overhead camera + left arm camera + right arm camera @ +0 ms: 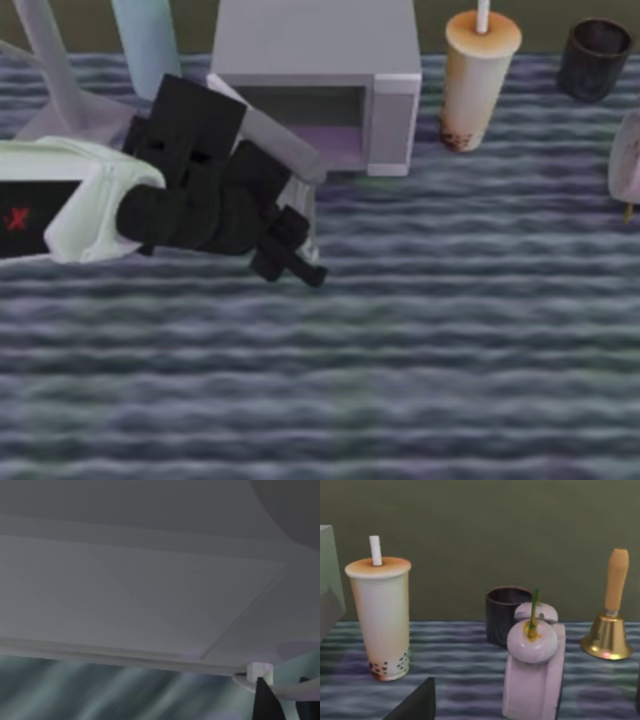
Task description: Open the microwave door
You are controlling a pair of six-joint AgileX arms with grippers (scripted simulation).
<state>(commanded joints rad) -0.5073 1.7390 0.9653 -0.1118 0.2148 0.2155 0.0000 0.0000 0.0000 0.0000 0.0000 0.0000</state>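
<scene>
Grey microwave [330, 60]: 1 | microwave door [285, 140]: 1, ajar | cup [478, 80]: 1

Left arm reaches in from the left edge of the top view, white forearm then black wrist, angled toward frame center. Left gripper [297, 262] sits just left of center, fingers pointing down-right. Right arm doesn't show up in the top view.

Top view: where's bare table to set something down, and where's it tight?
Free: the table in front of the microwave and cup, across the near half. Crowded: left rear, where the left gripper holds the swung-out microwave door; right rear, around the dark pot.
</scene>
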